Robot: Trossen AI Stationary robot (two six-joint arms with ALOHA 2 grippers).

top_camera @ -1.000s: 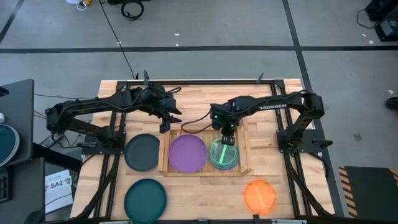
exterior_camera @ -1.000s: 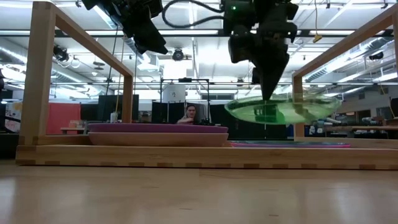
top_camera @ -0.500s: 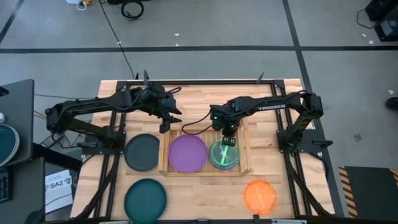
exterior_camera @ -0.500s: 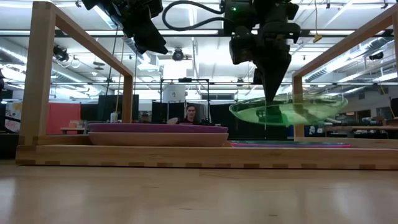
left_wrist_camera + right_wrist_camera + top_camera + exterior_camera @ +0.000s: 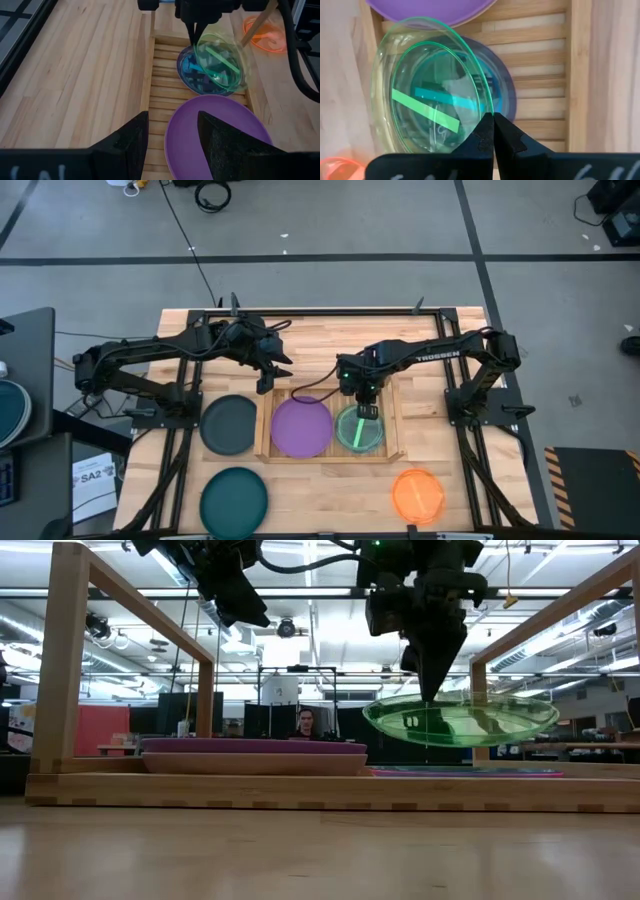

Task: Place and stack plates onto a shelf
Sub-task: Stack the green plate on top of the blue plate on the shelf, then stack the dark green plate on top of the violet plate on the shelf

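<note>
While our right tool (image 5: 432, 690) pinches the clear green plate (image 5: 460, 720) by its rim, we hold it tilted just above the blue plate (image 5: 192, 75) in the shelf (image 5: 268, 412), beside the purple plate (image 5: 301, 426), lined up for stacking. Our left tool (image 5: 268, 372) waits open near the shelf's far left corner, clear of the drop.

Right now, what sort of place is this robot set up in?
Probably a robotics lab or workshop: bare grey concrete floor with loose black cables, ceiling strip lights over an open hall, and a person seated behind.
</note>
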